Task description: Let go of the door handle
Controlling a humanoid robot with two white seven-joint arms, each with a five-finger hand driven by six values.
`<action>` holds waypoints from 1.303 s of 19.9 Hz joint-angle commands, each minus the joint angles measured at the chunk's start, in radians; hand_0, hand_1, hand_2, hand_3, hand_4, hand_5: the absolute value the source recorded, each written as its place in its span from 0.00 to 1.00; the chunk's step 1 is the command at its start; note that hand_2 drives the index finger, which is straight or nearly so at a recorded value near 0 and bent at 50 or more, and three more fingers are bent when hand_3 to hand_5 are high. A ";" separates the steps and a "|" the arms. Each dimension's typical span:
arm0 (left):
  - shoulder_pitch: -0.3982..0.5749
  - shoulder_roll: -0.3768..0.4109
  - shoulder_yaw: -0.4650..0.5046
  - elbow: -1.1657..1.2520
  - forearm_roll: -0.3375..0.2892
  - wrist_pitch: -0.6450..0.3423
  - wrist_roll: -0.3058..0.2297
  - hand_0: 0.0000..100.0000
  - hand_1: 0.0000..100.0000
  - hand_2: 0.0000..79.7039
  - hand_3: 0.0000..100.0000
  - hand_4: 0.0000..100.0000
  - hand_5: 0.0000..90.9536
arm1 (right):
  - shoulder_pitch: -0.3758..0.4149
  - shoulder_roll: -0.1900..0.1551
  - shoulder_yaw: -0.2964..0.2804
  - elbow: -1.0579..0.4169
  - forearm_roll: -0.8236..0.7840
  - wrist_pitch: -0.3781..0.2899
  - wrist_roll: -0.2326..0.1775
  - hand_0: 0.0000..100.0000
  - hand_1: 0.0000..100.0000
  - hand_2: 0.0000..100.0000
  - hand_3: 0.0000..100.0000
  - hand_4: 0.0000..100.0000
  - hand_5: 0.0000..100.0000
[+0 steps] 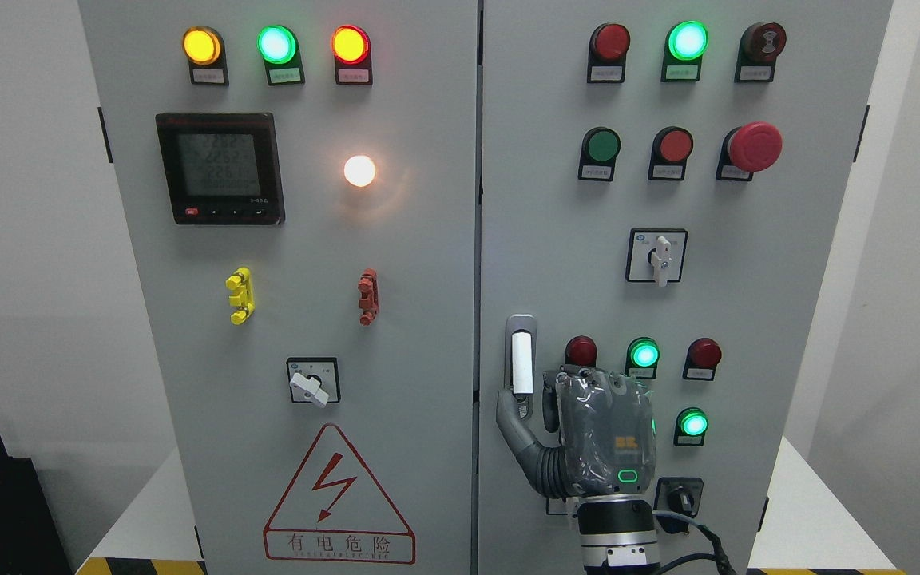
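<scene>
Fingers (508, 415) of our right hand (588, 435) were curled closed, holding nothing, thumb tip touching the door handle's (521, 363) lower end; it sat by the right door's (747, 303) left edge.

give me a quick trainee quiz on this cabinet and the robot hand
1. True or false: the white lever door handle lies horizontally in its grey recess.
2. Multiple choice: in the top row of the left grey metal cabinet door, the middle round lamp glows A) yellow, B) green, C) red.
3. Short answer: which robot hand, left or right, is beside the handle?

Key:
1. False, it stands upright.
2. B.
3. The right one; its arm comes in at the bottom edge, right of the middle.
</scene>
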 commanded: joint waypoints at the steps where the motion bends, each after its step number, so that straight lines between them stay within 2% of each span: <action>1: 0.000 0.000 -0.012 -0.015 0.000 0.000 -0.005 0.12 0.39 0.00 0.00 0.00 0.00 | 0.001 0.000 -0.013 -0.002 0.000 -0.001 0.000 0.51 0.40 1.00 1.00 1.00 0.97; 26: 0.000 0.000 -0.012 -0.015 -0.001 0.000 -0.005 0.12 0.39 0.00 0.00 0.00 0.00 | 0.030 -0.001 -0.040 -0.023 0.002 -0.001 -0.017 0.52 0.40 1.00 1.00 1.00 0.97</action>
